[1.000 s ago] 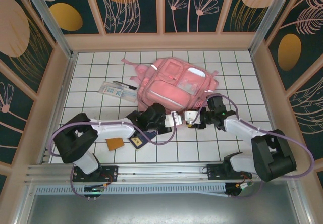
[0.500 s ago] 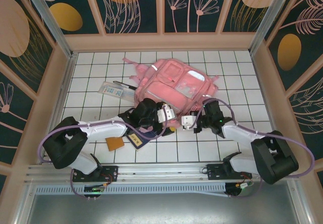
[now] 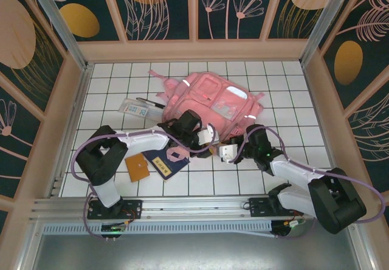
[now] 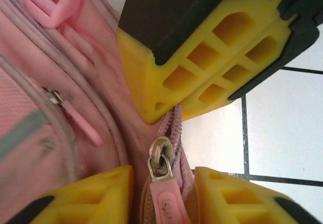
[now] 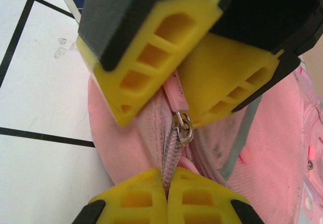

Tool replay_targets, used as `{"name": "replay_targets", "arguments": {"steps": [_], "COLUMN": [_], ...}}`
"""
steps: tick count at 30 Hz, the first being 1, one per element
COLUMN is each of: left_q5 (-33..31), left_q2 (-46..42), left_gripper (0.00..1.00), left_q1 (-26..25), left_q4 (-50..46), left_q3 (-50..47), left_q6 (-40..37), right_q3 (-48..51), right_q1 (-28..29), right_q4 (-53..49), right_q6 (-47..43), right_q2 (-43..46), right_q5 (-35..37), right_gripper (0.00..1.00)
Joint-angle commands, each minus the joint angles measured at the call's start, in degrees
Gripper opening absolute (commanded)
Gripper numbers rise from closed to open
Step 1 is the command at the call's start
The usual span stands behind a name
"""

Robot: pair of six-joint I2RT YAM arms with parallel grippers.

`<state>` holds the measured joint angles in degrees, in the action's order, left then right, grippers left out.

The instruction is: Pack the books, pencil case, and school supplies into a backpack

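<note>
The backpack (image 3: 209, 96) lay at upper centre of the overhead view, with both arms meeting at its lower edge. The right gripper (image 5: 168, 176) was clenched on the zipper seam, which ran straight up the frame to the zipper pull (image 5: 182, 125). The pull sat between the pads of the left gripper (image 4: 164, 177) — whether they pinched it could not be told.

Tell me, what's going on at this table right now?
Two robot arms are working on the zip of the pink backpack. The left hand is closing on the zip pull, while the right hand is shut on the zip seam just beside it, pinching the fabric. Nothing looks packed yet: the blue book, the orange notebook, the clear pencil case and the loose pens all lie on the table outside the backpack.
</note>
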<state>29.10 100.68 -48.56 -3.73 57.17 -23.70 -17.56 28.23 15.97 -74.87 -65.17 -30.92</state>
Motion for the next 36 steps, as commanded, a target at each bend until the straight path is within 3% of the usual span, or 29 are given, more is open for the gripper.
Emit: {"name": "replay_targets", "arguments": {"steps": [1,8,18,26,30,36], "left_q5": [3.45,2.01,8.48,2.84,5.95,8.35], "left_q2": [-0.14,-5.83,-7.55,-12.91,-12.99,-12.97], "left_gripper": [0.27,0.09,0.01,0.08,0.12,0.35], "left_q1": [0.39,2.3,4.57,4.7,4.81,4.8], "left_q4": [-4.59,-1.36,-1.63,-1.34,-1.82,-1.31], "left_q3": [0.96,-1.14,-2.75,-7.5,-6.52,-5.91], "left_q6": [-1.21,0.31,1.65,-2.79,-2.53,-0.67], "right_q3": [0.2,0.54,1.89,1.59,1.06,0.96], "right_q1": [0.49,0.45,-0.1,-2.2,-2.0,-0.61], "right_q4": [0.57,1.1,1.94,1.79,0.4,-0.04], "right_q6": [-2.81,-2.95,-2.82,-1.23,-1.44,-2.24], "right_q2": [1.08,0.49,0.33,0.49,0.35,0.61], "right_q5": [-0.51,0.92,2.88,2.4,1.66,1.89], "right_gripper": [0.0,0.0,0.0,0.0,0.0,0.0]}}
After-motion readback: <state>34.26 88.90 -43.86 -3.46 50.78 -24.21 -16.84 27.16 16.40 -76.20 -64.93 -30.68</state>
